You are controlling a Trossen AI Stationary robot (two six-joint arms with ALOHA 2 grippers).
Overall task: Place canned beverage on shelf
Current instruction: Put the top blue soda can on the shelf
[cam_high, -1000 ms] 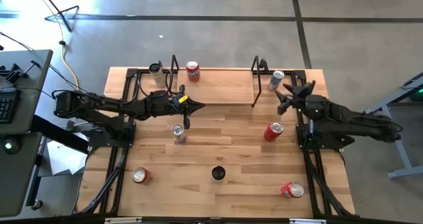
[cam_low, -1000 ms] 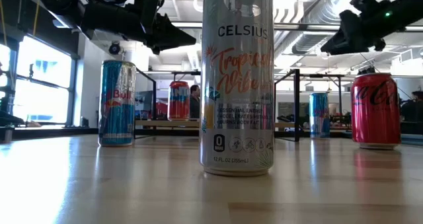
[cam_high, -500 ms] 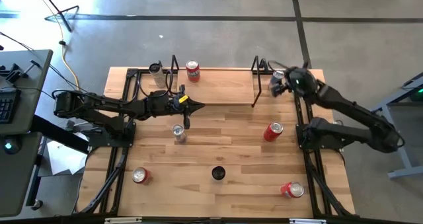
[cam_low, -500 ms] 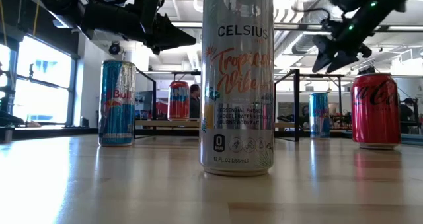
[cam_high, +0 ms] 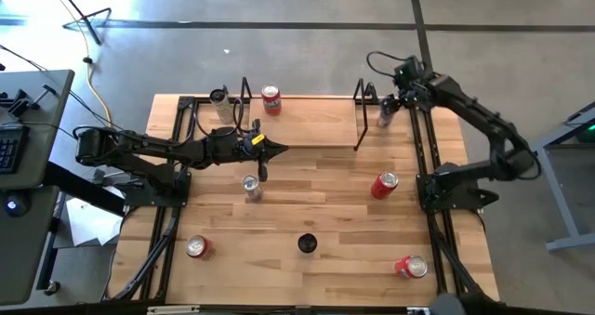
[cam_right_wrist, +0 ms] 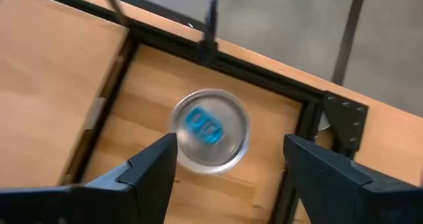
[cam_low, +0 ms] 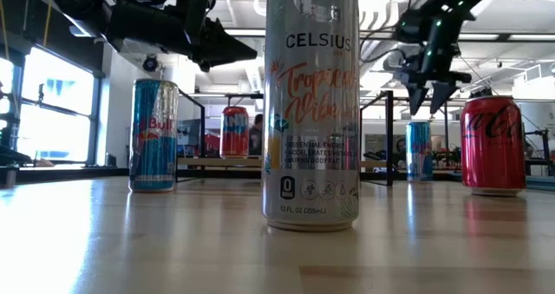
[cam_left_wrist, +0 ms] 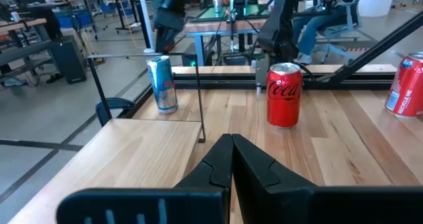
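- Wide open and empty, the right gripper (cam_right_wrist: 225,161) hangs above the blue-tabbed can (cam_right_wrist: 210,130) at the far right of the table, its two fingers spread to either side of the can's top in the right wrist view.
- That can (cam_high: 384,111) stands on the tabletop just right of the shelf (cam_high: 311,120), outside its right end frame, not yet on the plank.
- By my reading, the step in hand is the approach for a grasp: the gripper is lined up over the can but not yet down around it.
- Next it would need to descend until the fingers straddle the can's body, close, then lift it clear of the end frame and carry it left onto the plank.
- Closed on nothing, the left gripper (cam_high: 263,150) waits near the shelf's left half.
- One red can (cam_high: 271,98) already stands on the shelf.
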